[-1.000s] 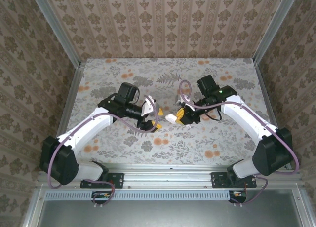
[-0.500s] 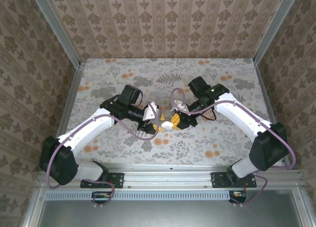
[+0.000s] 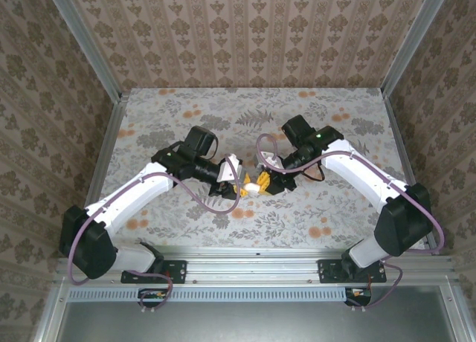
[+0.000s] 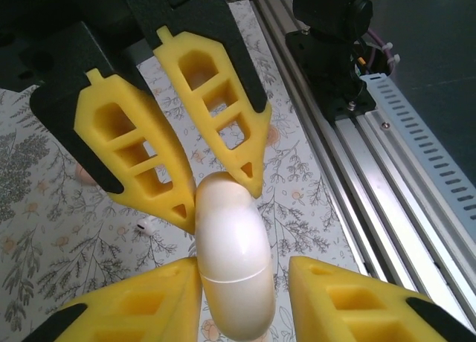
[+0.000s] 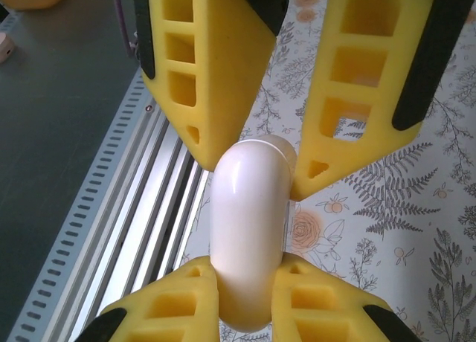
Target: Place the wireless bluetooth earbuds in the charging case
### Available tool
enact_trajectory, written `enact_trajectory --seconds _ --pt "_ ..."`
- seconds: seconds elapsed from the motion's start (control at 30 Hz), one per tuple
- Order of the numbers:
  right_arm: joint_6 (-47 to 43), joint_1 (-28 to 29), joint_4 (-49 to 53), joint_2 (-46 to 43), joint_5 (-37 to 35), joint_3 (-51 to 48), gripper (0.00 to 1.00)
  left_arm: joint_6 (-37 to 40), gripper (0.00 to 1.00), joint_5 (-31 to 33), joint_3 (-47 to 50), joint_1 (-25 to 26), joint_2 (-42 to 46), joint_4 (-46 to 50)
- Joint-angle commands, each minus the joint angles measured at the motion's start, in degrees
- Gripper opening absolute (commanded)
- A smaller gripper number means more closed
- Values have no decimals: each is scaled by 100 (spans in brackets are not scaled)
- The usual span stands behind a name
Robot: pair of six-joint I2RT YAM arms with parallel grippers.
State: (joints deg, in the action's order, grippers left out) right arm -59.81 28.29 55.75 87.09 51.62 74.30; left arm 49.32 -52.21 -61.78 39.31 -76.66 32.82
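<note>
The charging case [image 3: 254, 186], glossy white with its lid closed, hangs above the table between both grippers. My right gripper [image 5: 245, 268] is shut on one end of the charging case [image 5: 249, 230]. My left gripper [image 4: 244, 271] straddles the other end of the charging case [image 4: 230, 260]; one finger touches it and a gap shows beside the other finger, so it is open. In the top view the left gripper [image 3: 239, 184] and right gripper [image 3: 266, 184] face each other tip to tip. One of the earbuds [image 4: 145, 225] lies on the table below.
The aluminium rail [image 4: 357, 171] and an arm base [image 4: 327, 30] run along the near table edge, just beside the grippers. The rail [image 5: 156, 193] also passes to the left of the case in the right wrist view. Patterned walls enclose the floral table [image 3: 312, 119].
The right gripper carried the case leftward and the left gripper moved right to meet it. The left jaws have narrowed around the case's free end.
</note>
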Motion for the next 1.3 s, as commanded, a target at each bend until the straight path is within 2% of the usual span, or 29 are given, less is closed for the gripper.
enact_trajectory --seconds 0.0,0.1,0.23,0.3,0.47,0.63,0.83,1.0,1.27 --pt "5 27 -63 41 68 181 14 200 32 -53 -139 59 -28 260" --pt "30 27 -98 10 86 177 14 227 28 -27 -144 67 -41 319" --pt "119 27 -282 -82 77 91 14 200 18 30 -135 64 -20 299" --pt "290 -2 -524 -200 77 -45 17 91 16 33 -69 25 14 128" --pt "1225 -359 -1756 -944 237 -840 34 -491 14 -220 305 -127 218 -673" --pt "2630 -931 -3511 -1857 571 -1878 49 -1170 14 -382 728 -177 396 -1577" --pt "3343 -1091 -4337 -2172 1035 -2424 52 -1822 14 -595 979 -204 424 -2392" --pt "3400 -881 -4444 -2119 930 -2383 54 -2351 13 -688 1189 -274 457 -3112" --pt "3030 -686 -3995 -1873 987 -2121 54 -2760 13 -703 1371 -327 537 -3700"
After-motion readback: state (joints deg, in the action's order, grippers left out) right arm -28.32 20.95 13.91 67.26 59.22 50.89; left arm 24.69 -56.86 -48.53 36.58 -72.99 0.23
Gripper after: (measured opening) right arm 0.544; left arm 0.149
